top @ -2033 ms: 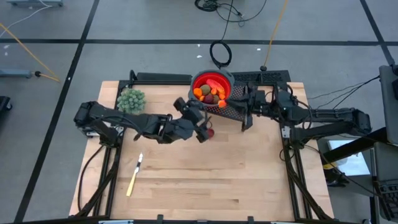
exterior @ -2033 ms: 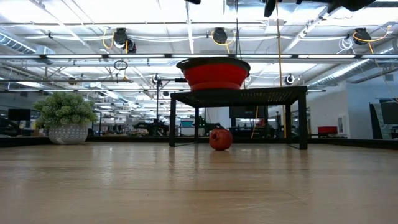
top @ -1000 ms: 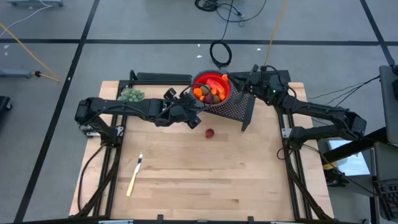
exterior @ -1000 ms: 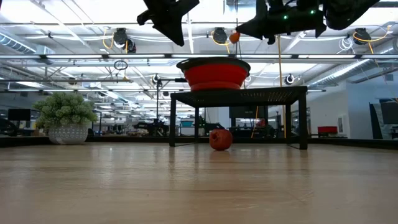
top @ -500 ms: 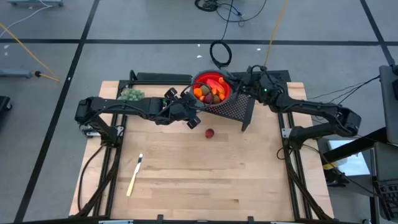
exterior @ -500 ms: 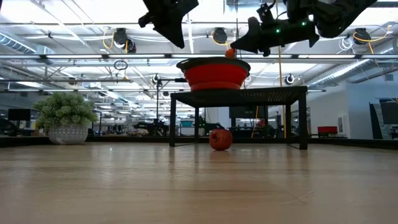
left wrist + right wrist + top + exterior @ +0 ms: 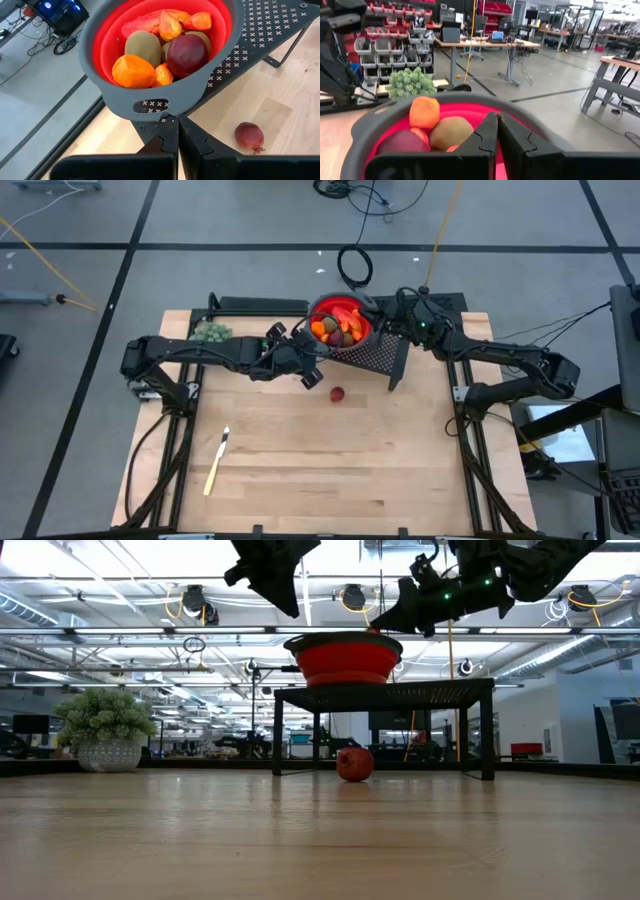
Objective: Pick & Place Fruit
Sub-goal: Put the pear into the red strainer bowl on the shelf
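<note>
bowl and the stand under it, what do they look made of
The bowl looks like soft matte silicone or plastic: grey rim, red inside and outside, no glare. The stand looks like black painted sheet metal, thin and flat, punched with rows of small cross-shaped holes. Neither can be confirmed by look alone.

One red bowl (image 7: 220, 60), two dark red balls (image 7: 186, 54), one knife (image 7: 216, 462), one green clump (image 7: 209, 332).

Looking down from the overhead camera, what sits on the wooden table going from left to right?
Green bushy plant → yellow-handled knife → red fruit lying loose on the wood → black mesh stand.
</note>
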`<action>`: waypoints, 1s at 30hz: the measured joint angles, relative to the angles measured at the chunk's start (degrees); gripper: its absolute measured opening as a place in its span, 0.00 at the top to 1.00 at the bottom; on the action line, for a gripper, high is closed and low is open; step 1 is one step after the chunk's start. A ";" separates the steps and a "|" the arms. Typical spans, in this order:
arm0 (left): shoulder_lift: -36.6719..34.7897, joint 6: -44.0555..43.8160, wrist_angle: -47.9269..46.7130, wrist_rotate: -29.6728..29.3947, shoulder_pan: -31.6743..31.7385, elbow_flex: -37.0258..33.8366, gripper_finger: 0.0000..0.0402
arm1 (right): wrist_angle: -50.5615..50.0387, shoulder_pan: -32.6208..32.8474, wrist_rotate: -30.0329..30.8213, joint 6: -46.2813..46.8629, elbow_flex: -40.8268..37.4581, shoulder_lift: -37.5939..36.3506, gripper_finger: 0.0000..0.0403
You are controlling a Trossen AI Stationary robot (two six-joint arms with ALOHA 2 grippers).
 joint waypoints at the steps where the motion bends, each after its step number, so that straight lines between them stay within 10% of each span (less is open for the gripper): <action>1: 0.00 -0.17 0.02 0.10 0.00 0.00 1.00 | -0.34 0.00 0.00 0.00 0.00 0.00 0.99; 30: -11.64 -4.38 33.30 3.55 -2.75 -26.15 0.99 | -6.20 0.15 -2.93 0.63 0.00 -0.02 0.99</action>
